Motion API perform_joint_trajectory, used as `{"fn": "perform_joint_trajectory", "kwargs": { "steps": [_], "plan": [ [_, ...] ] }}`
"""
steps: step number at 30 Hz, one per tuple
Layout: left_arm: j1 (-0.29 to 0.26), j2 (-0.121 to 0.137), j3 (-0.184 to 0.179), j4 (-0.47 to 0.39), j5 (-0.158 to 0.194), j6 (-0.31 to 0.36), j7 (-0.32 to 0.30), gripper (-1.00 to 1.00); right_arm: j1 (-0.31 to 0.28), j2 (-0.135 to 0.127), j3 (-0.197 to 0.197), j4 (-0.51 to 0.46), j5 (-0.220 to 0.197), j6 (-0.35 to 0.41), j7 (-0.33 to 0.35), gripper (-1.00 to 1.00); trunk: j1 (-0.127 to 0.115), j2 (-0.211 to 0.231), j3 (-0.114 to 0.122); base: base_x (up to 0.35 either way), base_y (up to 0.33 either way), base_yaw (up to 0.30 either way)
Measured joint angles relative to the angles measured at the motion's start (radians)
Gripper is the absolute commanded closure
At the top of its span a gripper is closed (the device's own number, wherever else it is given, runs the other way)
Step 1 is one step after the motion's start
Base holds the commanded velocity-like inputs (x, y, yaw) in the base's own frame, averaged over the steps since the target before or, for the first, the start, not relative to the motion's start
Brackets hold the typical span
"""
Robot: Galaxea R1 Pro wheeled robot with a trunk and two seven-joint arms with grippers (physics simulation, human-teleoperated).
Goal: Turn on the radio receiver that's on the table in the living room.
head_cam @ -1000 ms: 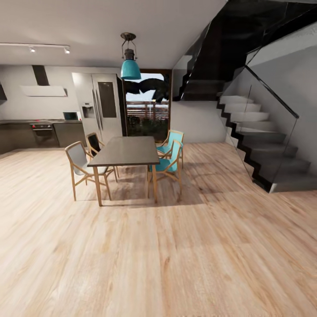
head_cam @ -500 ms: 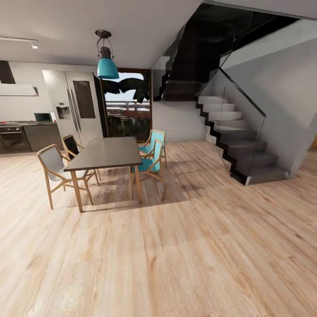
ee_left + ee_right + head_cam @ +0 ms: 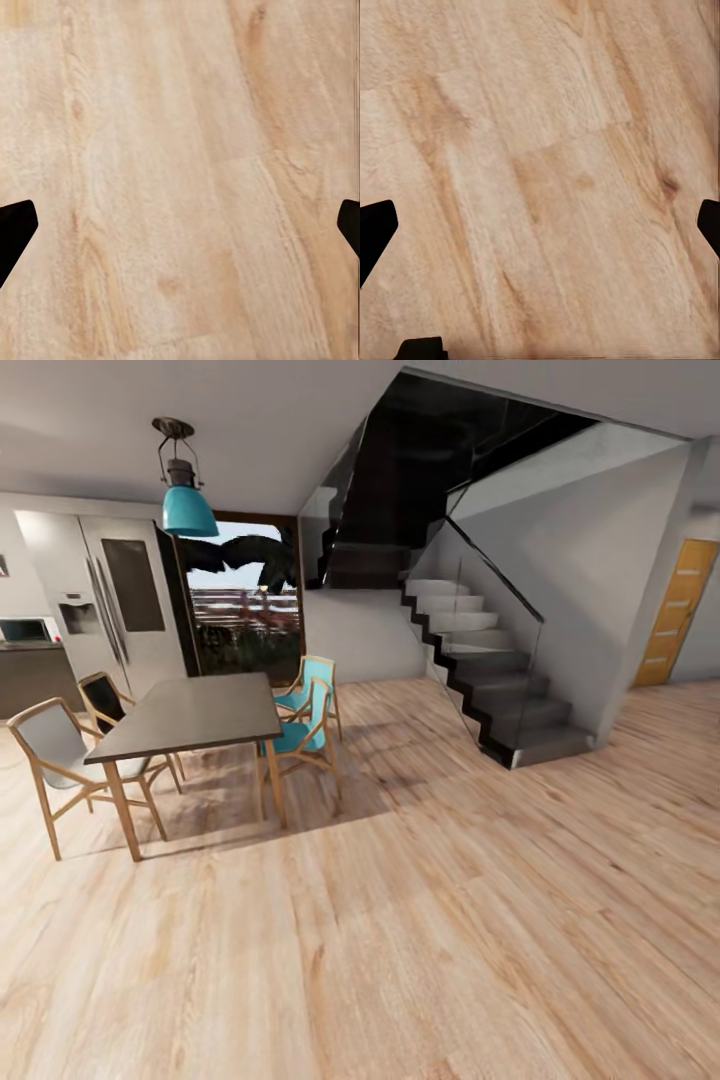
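While I look out from the head camera, I see at far left a steel fridge (image 3: 110, 605) against the back wall, with a teal pendant lamp (image 3: 187, 508) hanging above a dark dining table (image 3: 185, 715). Pale-seated wooden chairs (image 3: 55, 755) stand at that table's left edge and two teal chairs (image 3: 300, 725) at its right edge. Past them a dark glazed doorway (image 3: 245, 610) opens onto greenery. Further right, a dark staircase (image 3: 495, 685) with a glass balustrade climbs up and to the left, and an orange door (image 3: 678, 612) sits at far right. Wood floor (image 3: 420, 940) spans everything. Both wrists look down at the planks: my left gripper (image 3: 180, 225) and right gripper (image 3: 540, 225) have their dark fingertips spread wide, grasping nothing. I cannot find the radio receiver from here.
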Motion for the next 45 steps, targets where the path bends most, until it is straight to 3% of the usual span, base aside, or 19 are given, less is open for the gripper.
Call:
{"fn": "perform_joint_trajectory", "kwargs": {
  "steps": [40,45],
  "plan": [
    [0.0,-0.002,-0.002,0.0,0.003,-0.002,-0.005,-1.0,0.0,0.0,0.0,0.0,0.0,-0.001,0.0,-1.0,0.0,0.0,0.0,0.0,0.0,-0.271],
    [0.0,-0.002,-0.001,0.005,0.002,-0.044,-0.005,-1.0,0.0,0.0,0.001,0.0,0.0,-0.001,0.0,-1.0,0.0,0.0,0.0,0.0,0.0,-0.276]
  ]
}}
